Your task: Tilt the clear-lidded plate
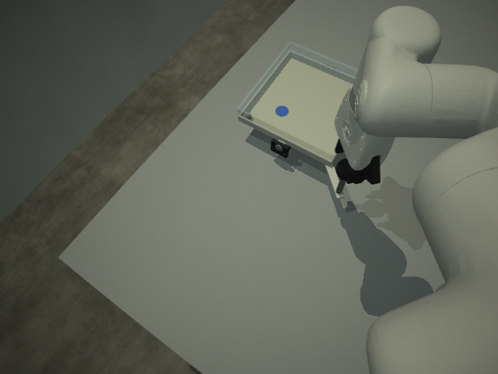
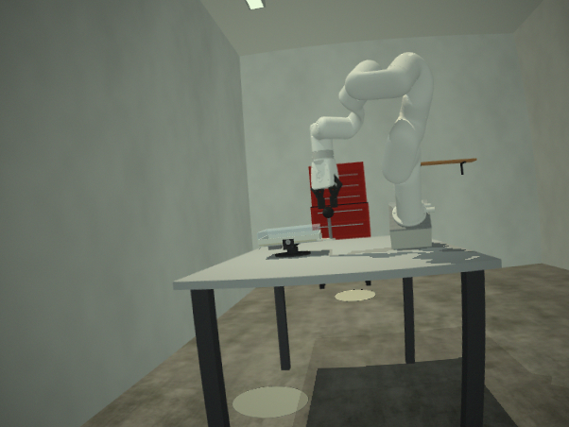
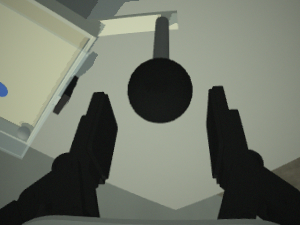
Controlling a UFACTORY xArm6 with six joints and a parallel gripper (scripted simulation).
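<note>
1. End effector (image 3: 159, 111) is spread part-way and holds nothing. The black knob (image 3: 159, 91) sits between the two fingers with a gap on each side.
2. Key relation: the knob tops a thin upright stem (image 2: 329, 227), right below the end effector. The stem's long axis is vertical, rising off a tab at the plate's arm-side corner. Fingers are already astride it, so I'd guess closing comes next.
3. Plate (image 1: 313, 136): square, cream floor, clear walls and lid. It rides on a small black pivot (image 1: 280, 148) on the bench (image 1: 174, 232), far side from the arm's base.
4. From the side the plate looks slightly tipped, not level.
5. Blue spot (image 1: 282, 111) is printed toward one corner. Steel ball (image 1: 246, 116) rests in the nearest corner against the walls, off the spot.
</note>
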